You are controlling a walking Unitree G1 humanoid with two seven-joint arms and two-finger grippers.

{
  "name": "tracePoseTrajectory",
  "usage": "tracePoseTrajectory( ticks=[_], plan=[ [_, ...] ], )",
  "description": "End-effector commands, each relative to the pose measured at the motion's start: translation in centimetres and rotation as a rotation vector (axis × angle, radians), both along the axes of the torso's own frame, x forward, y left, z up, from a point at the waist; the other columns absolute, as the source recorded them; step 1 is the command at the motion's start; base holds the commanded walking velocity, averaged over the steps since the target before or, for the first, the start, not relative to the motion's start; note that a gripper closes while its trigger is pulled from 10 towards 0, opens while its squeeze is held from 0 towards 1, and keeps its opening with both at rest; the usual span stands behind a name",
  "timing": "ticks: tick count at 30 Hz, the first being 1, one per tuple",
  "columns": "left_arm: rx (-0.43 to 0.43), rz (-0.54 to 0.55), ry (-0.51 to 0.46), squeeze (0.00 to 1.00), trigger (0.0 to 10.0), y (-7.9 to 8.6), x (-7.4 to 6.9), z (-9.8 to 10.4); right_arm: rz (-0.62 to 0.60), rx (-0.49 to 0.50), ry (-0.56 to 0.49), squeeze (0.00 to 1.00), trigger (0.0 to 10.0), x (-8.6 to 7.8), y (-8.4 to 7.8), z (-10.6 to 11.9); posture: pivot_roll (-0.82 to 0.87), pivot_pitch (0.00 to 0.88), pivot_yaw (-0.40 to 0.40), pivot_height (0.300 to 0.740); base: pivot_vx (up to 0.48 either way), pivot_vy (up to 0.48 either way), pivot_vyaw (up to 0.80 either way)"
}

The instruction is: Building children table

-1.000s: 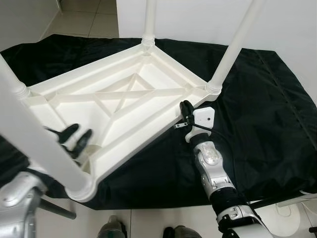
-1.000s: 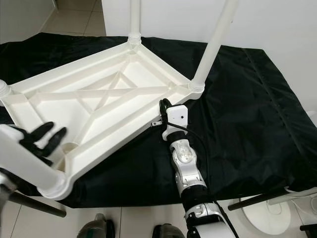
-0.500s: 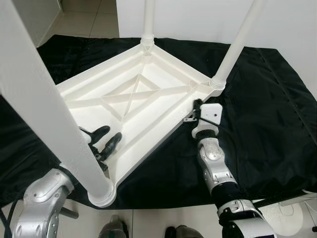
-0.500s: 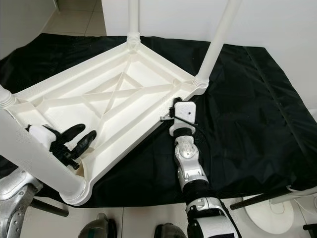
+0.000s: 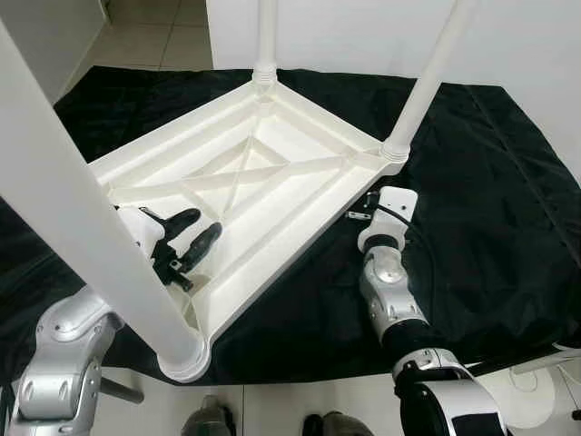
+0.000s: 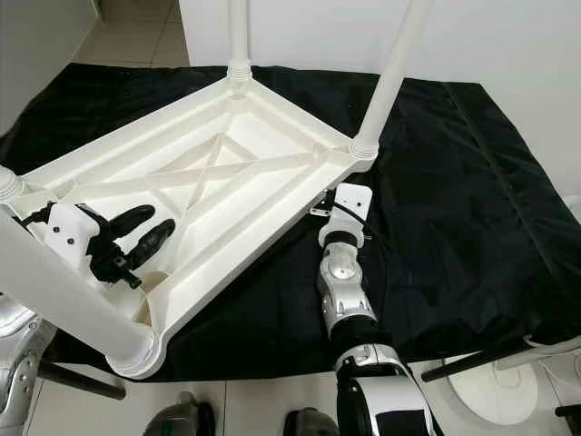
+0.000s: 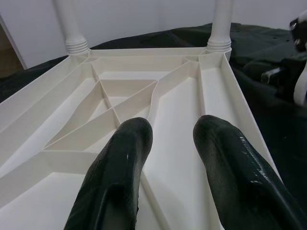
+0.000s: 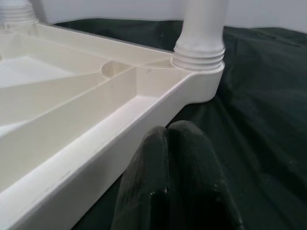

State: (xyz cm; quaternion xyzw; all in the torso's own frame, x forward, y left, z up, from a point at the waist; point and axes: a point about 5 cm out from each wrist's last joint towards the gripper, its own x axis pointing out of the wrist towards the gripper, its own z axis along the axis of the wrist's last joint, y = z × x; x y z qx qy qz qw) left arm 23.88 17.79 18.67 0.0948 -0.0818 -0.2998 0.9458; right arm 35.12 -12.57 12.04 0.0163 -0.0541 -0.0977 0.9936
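Observation:
A white plastic children's table [image 5: 172, 138] lies upside down on a black cloth, its legs pointing up. The near leg [image 5: 82, 227] rises close to the camera, the right leg [image 5: 427, 82] and the far leg [image 5: 265, 36] stand behind. My left gripper [image 5: 201, 222] is open inside the ribbed underside, by the near corner, holding nothing; its fingers [image 7: 129, 143] hover over the ribs. My right gripper [image 8: 168, 129] is shut and empty. It sits on the cloth just outside the table's right rim [image 6: 300, 204], a little short of the right leg's socket [image 8: 199, 52].
The black cloth [image 5: 490, 182] covers a low platform and reaches well to the right of the table. A white wall stands behind, tiled floor at the far left [image 5: 145, 36]. A white round base [image 6: 490, 391] and dark bars lie at the lower right.
The table has turned a little, so the near leg now stands further to the right. My left wrist has risen further into view, and my right gripper sits slightly back from the rim.

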Motion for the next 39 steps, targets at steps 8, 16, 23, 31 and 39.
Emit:
tracePoseTrajectory(
  ticks=[8, 16, 23, 31, 39],
  plan=[
    [-0.017, -0.074, 0.013, 0.00, 10.0, -2.1, 0.0, -0.5, 0.046, -0.012, 0.097, 0.00, 10.0, 1.0, 0.4, -0.8, 0.11, 0.069, -0.035, 0.740, 0.000, 0.000, 0.00],
    [-0.016, -0.101, 0.018, 0.00, 10.0, -2.9, -0.2, -0.7, 0.077, -0.036, 0.120, 0.00, 10.0, 1.6, 0.0, -0.7, 0.11, 0.069, -0.041, 0.740, 0.000, 0.000, 0.00],
    [-0.021, -0.132, 0.019, 0.00, 10.0, -3.9, -0.7, -0.5, 0.135, -0.024, 0.123, 0.00, 10.0, 2.3, -0.7, -0.1, 0.12, 0.084, -0.047, 0.740, 0.000, 0.000, 0.00],
    [-0.027, -0.172, 0.004, 0.00, 10.0, -4.6, -1.3, 0.4, 0.278, 0.000, 0.127, 0.00, 10.0, 3.0, -0.5, 0.7, 0.13, 0.101, -0.052, 0.740, 0.000, 0.000, 0.00],
    [-0.038, -0.281, 0.021, 0.00, 10.0, -6.4, -2.7, 1.4, 0.554, -0.045, 0.102, 0.00, 10.0, 3.5, 1.0, 2.0, 0.13, 0.112, -0.048, 0.740, 0.000, 0.000, 0.00]
  ],
)
